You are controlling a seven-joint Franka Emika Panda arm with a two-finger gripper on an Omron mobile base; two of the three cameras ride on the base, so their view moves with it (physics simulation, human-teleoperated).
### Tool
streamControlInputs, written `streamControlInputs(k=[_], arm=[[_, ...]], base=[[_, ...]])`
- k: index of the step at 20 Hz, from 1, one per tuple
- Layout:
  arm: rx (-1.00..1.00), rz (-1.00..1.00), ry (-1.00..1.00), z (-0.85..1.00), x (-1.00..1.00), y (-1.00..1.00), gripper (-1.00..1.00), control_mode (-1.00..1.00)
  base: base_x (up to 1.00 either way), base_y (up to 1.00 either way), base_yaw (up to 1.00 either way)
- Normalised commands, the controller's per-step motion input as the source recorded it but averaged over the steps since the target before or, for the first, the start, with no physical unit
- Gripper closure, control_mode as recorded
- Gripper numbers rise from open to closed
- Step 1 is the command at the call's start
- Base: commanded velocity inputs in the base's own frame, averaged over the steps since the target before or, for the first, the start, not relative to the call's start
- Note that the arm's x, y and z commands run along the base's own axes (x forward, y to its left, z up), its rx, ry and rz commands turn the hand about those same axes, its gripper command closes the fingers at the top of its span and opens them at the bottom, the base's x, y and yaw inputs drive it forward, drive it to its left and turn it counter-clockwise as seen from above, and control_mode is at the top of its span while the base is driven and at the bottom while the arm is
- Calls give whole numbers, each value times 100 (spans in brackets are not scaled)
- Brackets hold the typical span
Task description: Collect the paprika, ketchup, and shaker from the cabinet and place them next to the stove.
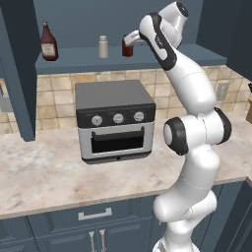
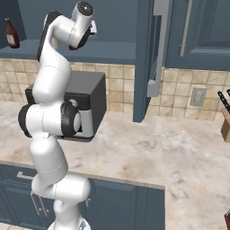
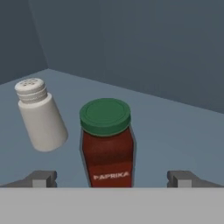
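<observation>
While hand [image 3: 112, 178] gapes, paprika [image 3: 106, 144] stands upright between fingers (lid up).

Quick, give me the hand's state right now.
Hand: open, holding nothing; its fingertips stand wide apart on either side of the paprika on the cabinet shelf, not closed on it.

Upright on the cabinet [image 1: 147, 58] shelf: ketchup [image 1: 48, 42] far left, shaker [image 1: 103, 47] mid, green-lidded paprika [image 3: 106, 142] beside it.
</observation>
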Motion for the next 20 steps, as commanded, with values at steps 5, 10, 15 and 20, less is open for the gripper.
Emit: streamControlInputs(k=[5, 10, 15, 20], arm=[[0, 2, 0, 0, 10, 7, -100, -100], [0, 2, 0, 0, 9, 1, -100, -100], [0, 2, 0, -2, 5, 0, -100, -100], [0, 2, 0, -5, 1, 4, -100, -100]], base=[[0, 0, 0], [0, 0, 0], [0, 0, 0], [0, 0, 0]])
